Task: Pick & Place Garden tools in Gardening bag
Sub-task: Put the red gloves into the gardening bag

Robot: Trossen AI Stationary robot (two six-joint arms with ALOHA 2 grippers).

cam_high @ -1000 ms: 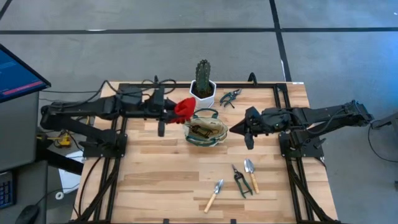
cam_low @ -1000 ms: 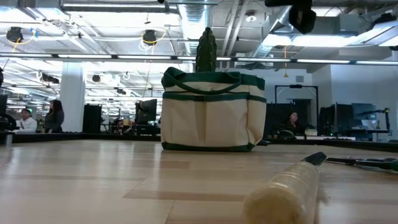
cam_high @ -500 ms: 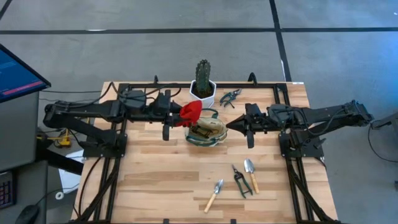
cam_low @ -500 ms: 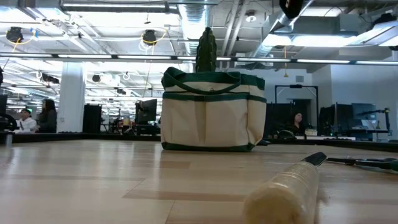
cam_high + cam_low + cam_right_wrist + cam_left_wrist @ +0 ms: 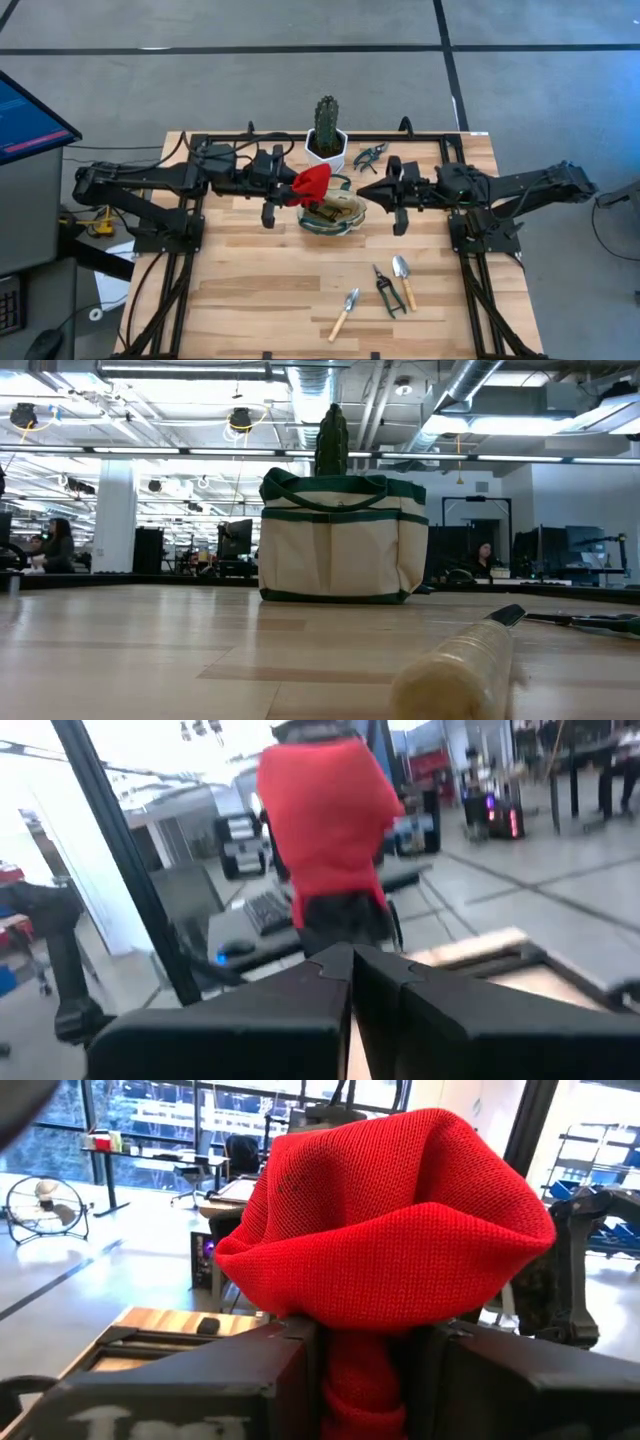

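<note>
Both arms are matte black and chunky, with loose black cables trailing off them. The left gripper [image 5: 365, 1370] has blocky dark fingers [image 5: 200, 1390] with faint pale lettering.

A light wooden table [image 5: 250, 290] carries everything. Near its middle stands the gardening bag [image 5: 333, 210]. At the far edge a cactus [image 5: 326, 128] sits in a white pot, with dark pruning shears [image 5: 370, 156] just beside it. Toward the near edge lie a wooden-handled fork [image 5: 345, 313], dark-handled shears [image 5: 388, 291] and a trowel [image 5: 403, 278], the last two close together.
</note>
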